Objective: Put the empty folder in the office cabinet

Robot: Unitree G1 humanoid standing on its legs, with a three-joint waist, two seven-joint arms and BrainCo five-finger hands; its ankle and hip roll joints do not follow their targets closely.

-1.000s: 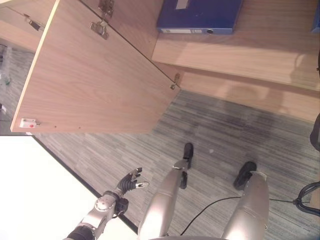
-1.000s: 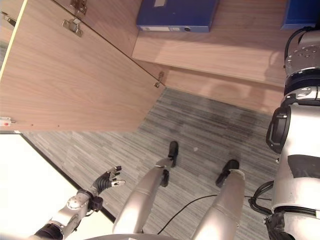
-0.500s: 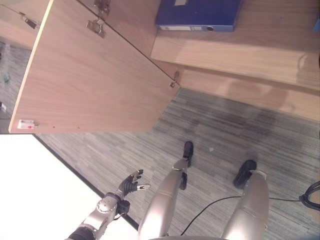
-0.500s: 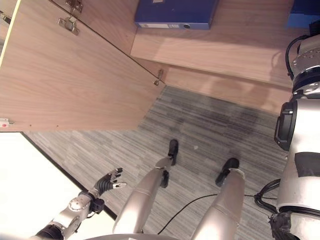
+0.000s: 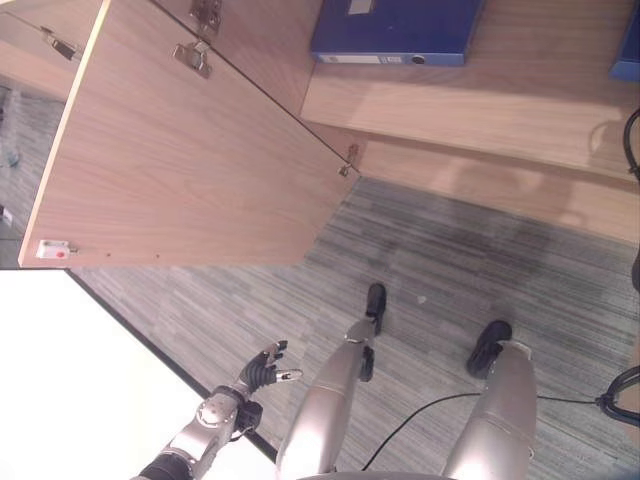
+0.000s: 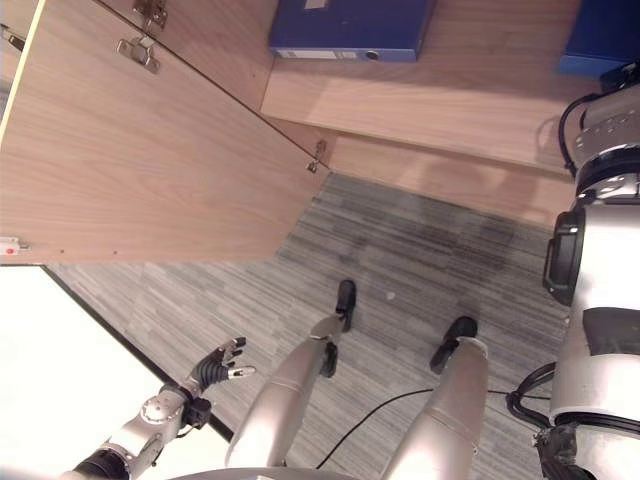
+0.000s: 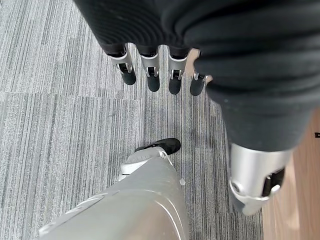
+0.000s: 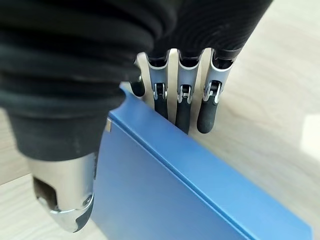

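Observation:
A blue folder stands on edge between my right hand's thumb and its fingers. The fingers run straight down behind its upper edge, and the thumb hangs on the near side. This same folder sits at the far right of the wooden cabinet shelf, just above my raised right arm. My left hand hangs low over the carpet, fingers spread and holding nothing.
A second, darker blue folder lies flat on the shelf further left. The cabinet door stands wide open at the left. A white surface takes up the lower left beside the grey carpet.
My right arm has shifted a little at the shelf and more of the blue folder shows at the top right. The left hand has barely moved.

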